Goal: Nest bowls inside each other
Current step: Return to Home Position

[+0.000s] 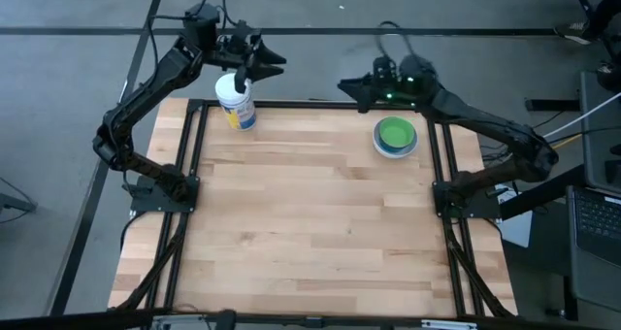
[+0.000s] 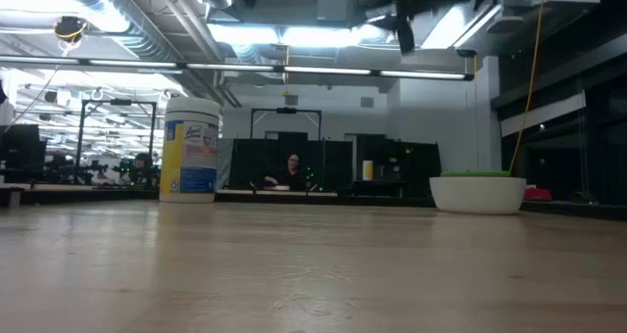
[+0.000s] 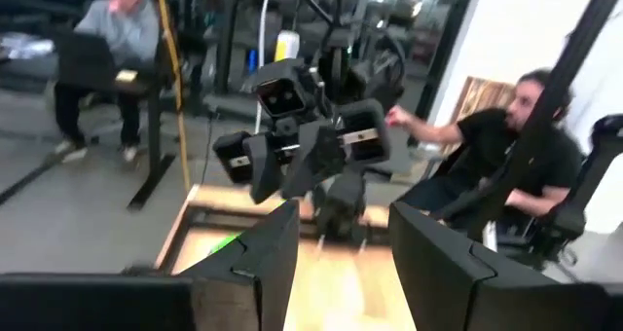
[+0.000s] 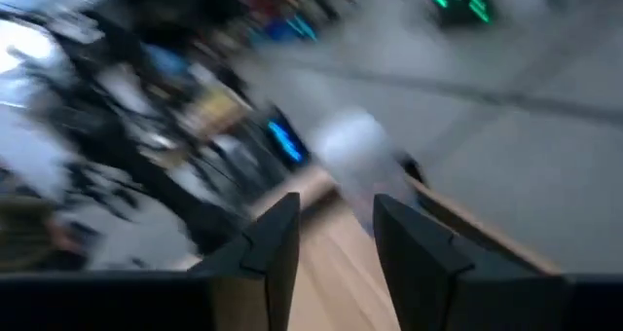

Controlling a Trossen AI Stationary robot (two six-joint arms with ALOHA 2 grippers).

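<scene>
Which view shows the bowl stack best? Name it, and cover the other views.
The high view: it looks down into the bowl stack, showing the green bowl on top within the white bowl. The low view shows only the white side and a green edge. The wrist views show nothing clear of it.

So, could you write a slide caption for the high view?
Nested bowls, green on top, rest near the closing right gripper; open left gripper hovers by the container.
</scene>
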